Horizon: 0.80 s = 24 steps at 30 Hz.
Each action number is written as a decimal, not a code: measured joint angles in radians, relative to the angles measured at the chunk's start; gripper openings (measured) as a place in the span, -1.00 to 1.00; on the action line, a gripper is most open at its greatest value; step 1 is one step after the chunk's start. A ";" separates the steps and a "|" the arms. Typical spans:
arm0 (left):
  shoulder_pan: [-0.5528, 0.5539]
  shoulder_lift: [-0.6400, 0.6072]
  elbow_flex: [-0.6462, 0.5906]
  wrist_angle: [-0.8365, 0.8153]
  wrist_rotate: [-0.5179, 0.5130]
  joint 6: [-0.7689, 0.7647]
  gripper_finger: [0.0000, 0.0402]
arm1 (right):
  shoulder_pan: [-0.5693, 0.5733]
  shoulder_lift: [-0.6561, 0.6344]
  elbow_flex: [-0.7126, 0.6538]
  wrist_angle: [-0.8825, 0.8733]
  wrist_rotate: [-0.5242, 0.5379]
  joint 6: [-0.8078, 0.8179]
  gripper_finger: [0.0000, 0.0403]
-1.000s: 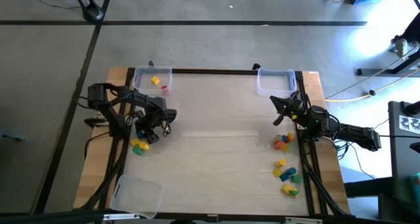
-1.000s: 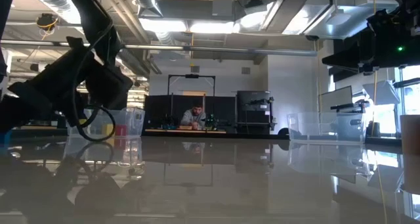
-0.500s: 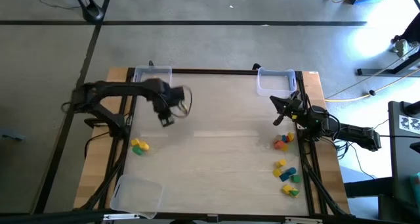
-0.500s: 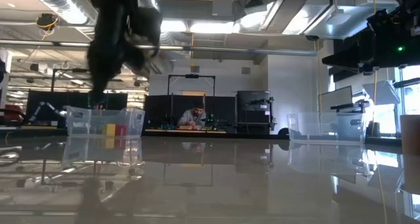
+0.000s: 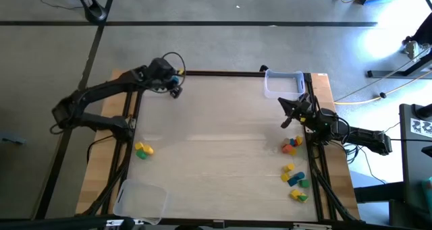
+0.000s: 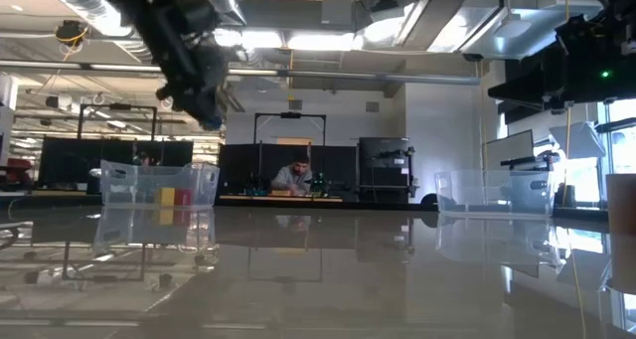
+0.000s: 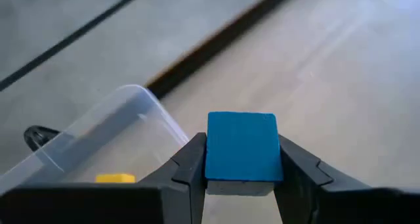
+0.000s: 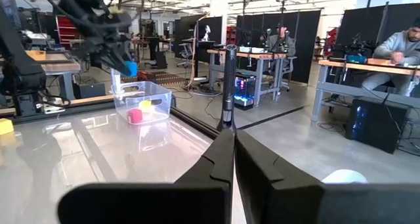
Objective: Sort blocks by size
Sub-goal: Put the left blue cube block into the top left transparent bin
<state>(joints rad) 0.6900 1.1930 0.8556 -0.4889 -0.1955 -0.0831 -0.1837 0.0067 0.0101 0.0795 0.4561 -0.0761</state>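
Blue block sits pinched between the left gripper jaws, one finger on each side face, top half sticking out above the tips. Held high over the clear tray at the far left corner, probably so it can drop in with the yellow block and red block already inside. Judging by that, this tray takes one size class. The blue one is a plain cube with flat matte faces, clean edges and a pale underside. In the high view the left gripper hangs right at the table's far edge. Right gripper waits with jaws pressed together, empty, loose blocks just to its near side. Second tray beyond its tips looks empty.
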 joint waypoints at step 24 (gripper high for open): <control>0.177 0.050 -0.048 0.046 0.017 0.059 0.07 | 0.000 0.004 0.000 -0.014 -0.006 0.033 -0.92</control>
<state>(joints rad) 0.8670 1.2427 0.8077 -0.4428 -0.1786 -0.0240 -0.1837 0.0109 0.0101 0.0654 0.4505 -0.0426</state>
